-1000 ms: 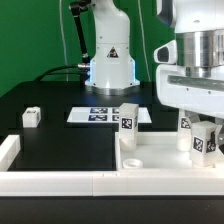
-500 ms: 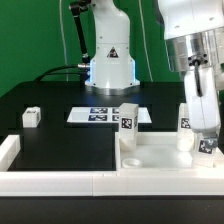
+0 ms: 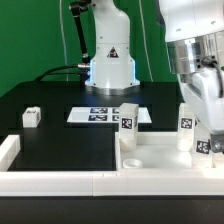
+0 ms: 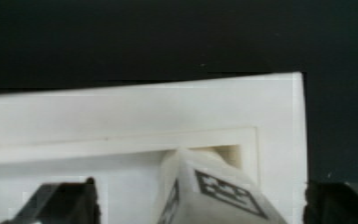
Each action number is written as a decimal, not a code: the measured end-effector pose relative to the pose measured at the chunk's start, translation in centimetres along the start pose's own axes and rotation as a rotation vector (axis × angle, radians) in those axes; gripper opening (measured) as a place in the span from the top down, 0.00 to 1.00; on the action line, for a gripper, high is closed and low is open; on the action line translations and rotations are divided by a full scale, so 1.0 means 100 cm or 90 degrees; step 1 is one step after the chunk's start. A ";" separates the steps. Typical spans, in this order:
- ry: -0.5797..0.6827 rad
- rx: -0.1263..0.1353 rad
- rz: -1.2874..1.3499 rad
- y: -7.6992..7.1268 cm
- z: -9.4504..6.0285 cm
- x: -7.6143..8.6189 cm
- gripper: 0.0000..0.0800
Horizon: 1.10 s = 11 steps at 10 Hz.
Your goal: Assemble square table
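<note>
So our gripper [image 4: 190, 205] is spread wide right now; in the wrist view both dark fingertips [image 4: 60, 203] sit well out to either side of the tagged leg [image 4: 217, 190] between them, with clear gaps, so we're not pinching anything; that leg looks tilted rather than square to the camera, standing in the corner area of the square panel [image 4: 149, 115]. We'd guess these legs are light, stiff plastic blocks, probably a bit slick on the flat faces, so the sensible hold is across two opposite flat sides, fairly high up, leaving the lower end free to seat in its socket; not fragile, but easy to knock over or cock sideways if one finger touches first. The panel itself reads as rigid and light too; it could skate on the black table if we push down off-centre, though it sits up against the white border rail [image 3: 60, 183], which should help. From the exterior view the arm comes down steeply from above at that view's right, wrist bulk over the near right corner of the panel, fingers pointing roughly down with a slight lean; another leg [image 3: 129, 119] stands upright at the panel's back corner toward the middle; one more [image 3: 186, 122] stands just beside the gripper; a fourth little block [image 3: 31, 116] sits well apart on the table at that view's left; the marker board [image 3: 100, 114] lies flat behind.
</note>
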State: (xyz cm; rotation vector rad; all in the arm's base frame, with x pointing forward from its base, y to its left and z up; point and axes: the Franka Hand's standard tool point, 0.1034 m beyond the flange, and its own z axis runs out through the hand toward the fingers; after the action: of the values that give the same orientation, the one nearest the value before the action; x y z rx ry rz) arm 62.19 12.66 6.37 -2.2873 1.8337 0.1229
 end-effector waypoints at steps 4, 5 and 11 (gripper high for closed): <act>0.004 -0.004 -0.209 0.000 -0.001 0.003 0.19; 0.022 -0.034 -0.314 0.003 -0.002 0.007 0.19; 0.068 -0.044 -0.454 -0.002 -0.005 0.012 0.33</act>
State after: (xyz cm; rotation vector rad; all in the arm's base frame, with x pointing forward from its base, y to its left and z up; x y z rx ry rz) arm 62.68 11.42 6.62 -2.8802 0.9567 -0.0505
